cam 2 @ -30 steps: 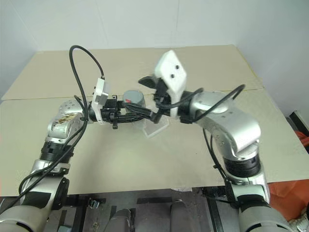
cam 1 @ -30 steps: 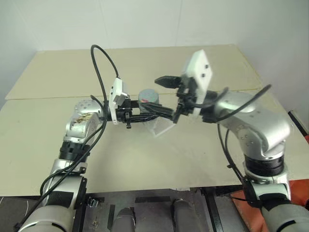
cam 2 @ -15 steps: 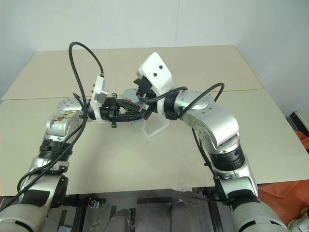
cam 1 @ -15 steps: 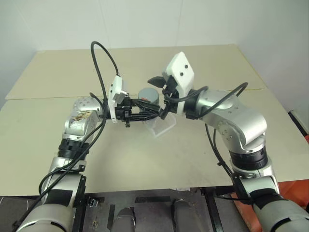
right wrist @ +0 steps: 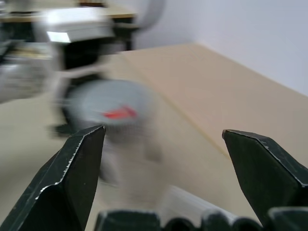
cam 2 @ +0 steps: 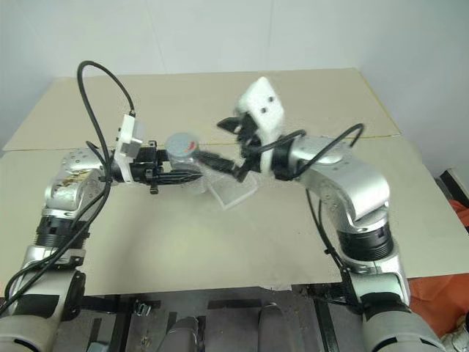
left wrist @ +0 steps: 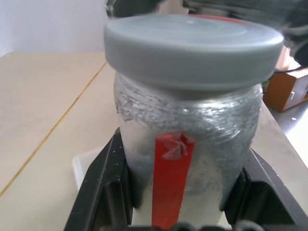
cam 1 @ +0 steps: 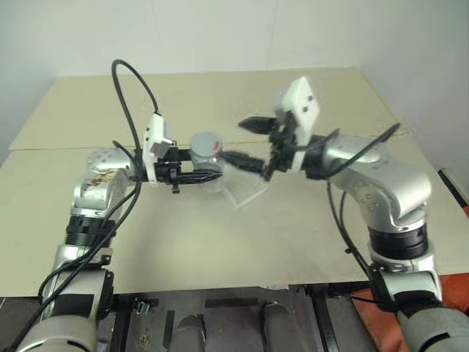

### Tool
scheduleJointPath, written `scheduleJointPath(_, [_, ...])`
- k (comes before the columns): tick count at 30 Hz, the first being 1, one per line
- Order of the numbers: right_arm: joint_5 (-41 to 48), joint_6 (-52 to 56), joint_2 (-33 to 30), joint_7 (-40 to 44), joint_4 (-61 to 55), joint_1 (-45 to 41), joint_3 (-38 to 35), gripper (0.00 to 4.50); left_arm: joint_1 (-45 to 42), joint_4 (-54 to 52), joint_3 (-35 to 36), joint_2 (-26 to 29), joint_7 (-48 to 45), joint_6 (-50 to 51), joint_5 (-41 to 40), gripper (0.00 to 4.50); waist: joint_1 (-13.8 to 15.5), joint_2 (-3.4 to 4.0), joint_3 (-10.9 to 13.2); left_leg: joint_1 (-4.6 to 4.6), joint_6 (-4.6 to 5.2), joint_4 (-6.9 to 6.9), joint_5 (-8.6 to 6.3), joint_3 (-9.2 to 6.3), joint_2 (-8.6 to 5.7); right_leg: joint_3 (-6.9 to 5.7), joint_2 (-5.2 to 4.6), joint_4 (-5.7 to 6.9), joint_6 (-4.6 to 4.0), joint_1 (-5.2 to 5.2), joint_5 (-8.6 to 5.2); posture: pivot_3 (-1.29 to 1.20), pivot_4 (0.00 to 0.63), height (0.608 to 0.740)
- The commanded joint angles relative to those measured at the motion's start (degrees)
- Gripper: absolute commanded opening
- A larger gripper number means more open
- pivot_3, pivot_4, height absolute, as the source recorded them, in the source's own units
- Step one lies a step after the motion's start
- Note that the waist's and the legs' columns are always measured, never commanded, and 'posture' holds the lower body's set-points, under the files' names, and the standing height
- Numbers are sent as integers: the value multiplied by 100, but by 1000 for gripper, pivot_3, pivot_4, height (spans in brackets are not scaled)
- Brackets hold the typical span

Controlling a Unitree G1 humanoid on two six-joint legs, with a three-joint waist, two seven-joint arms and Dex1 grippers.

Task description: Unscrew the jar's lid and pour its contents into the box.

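The box, a clear shallow plastic tray, lies on the beige tabletop about midway between its near and far edges, roughly central from side to side. Just above and to the left of it, the left gripper reaches level toward the right, its jaws clamped on the body of the jar, holding it upright clear of the tabletop. A red strip runs down the jar's silver side between the black fingers. The lid sits on the jar, grey with a small red mark near its rim. To the right of the jar, apart from it, the right gripper points left toward the lid, its jaws spread wide and empty. A seam crosses the tabletop behind the arms.
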Motion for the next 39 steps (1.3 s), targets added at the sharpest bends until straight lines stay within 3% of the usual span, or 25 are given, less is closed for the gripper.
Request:
scheduleJointPath(1, [12, -218, -111, 78, -156, 18, -225, 4464, 5, -255, 124, 85, -114, -15, -151, 1920, 9, 0, 0, 1, 0, -1, 0, 0, 0, 0, 1, 0, 0, -1, 0, 0, 150, 740])
scheduleJointPath(13, [551, -23, -22, 285, -746, -241, -233, 4464, -240, 70, -31, -393, 196, -98, 7, 1920, -41, 0, 0, 1, 1, -1, 0, 0, 1, 1, 1, 2, 0, -1, 0, 0, 150, 740])
scheduleJointPath(21, [139, -69, 463, -123, -651, -527, 539, 4464, -561, 480, -95, -723, 183, -185, 86, 1920, -56, 0, 0, 3, 0, -1, 0, 0, 0, 1, 1, 5, 0, -1, 0, 0, 150, 740])
scheduleJointPath(27, [-234, -149, 651, -267, -412, -598, 810, 4464, -543, 421, -78, -728, 112, -166, 98, 1920, -55, 0, 0, 2, -1, -1, 0, -2, 0, 1, 1, 25, 0, -2, 0, 0, 150, 740])
scheduleJointPath(39, [-394, -202, 615, -73, -270, -504, 618, 4464, -394, 173, 30, -518, 93, -46, 51, 1920, -56, 0, 0, 2, 0, -1, 0, -2, 0, 1, 1, 30, 0, -4, 0, 0, 150, 740])
